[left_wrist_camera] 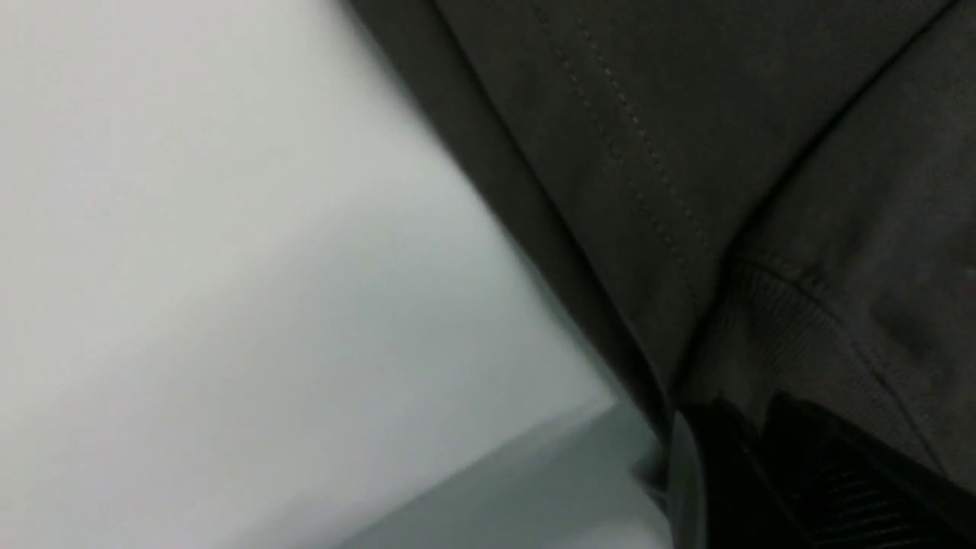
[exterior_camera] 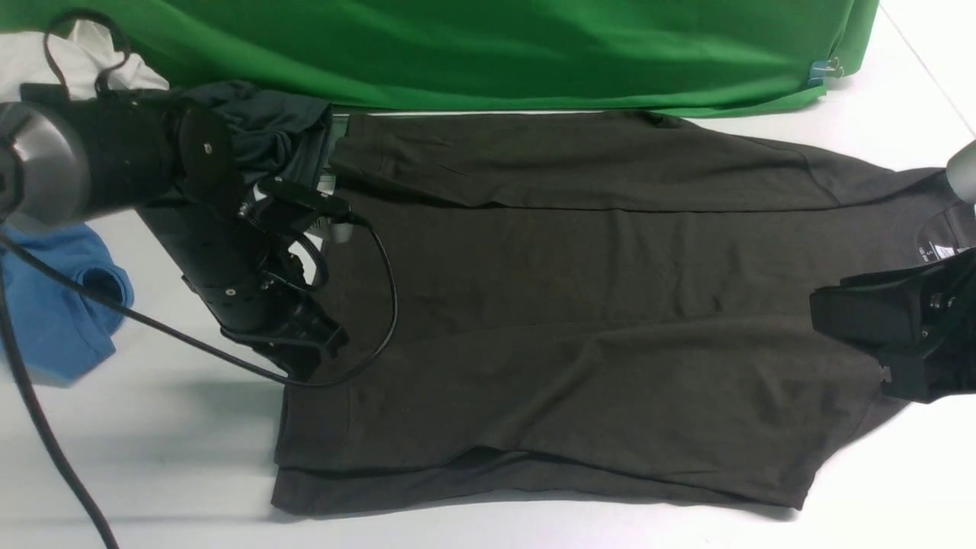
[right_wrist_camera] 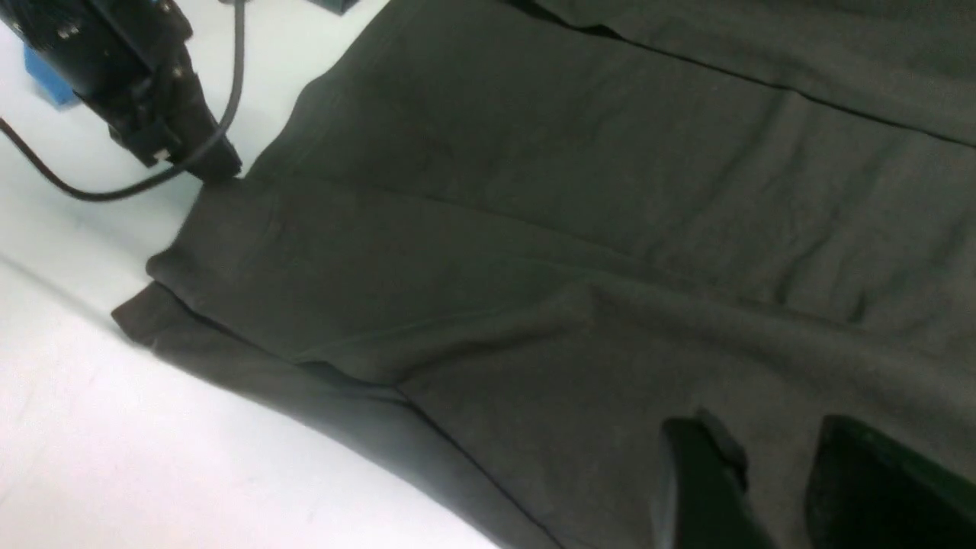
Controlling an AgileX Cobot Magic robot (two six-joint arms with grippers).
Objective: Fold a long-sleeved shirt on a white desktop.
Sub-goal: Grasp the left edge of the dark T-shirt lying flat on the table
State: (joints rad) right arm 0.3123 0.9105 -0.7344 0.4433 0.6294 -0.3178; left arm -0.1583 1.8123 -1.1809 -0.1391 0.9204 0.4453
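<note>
Garment position: the large dark olive-brown knit long-sleeved shirt (exterior_camera: 579, 305) lies flat on the smooth matte white desktop (exterior_camera: 191, 457). Its hem points to the robot's left and its small white neck label (exterior_camera: 944, 252) to the right. Both long edges of the shirt appear turned inward, which suggests an end-to-end fold comes next.

The black left gripper (exterior_camera: 305, 354) sits at the shirt's hem. The stitched hem runs up against one finger, but whether the jaws are pinching cloth cannot be told. The black right gripper (right_wrist_camera: 762, 435) hovers over the shirt's neck end with its jaws parted and flat cloth showing between them. It is pinching nothing.

A draped green cloth (exterior_camera: 496, 46) hangs beyond the shirt's far edge. A crumpled dark grey-teal garment (exterior_camera: 267, 122) and a blue garment (exterior_camera: 61, 305) lie off the shirt's hem end.
</note>
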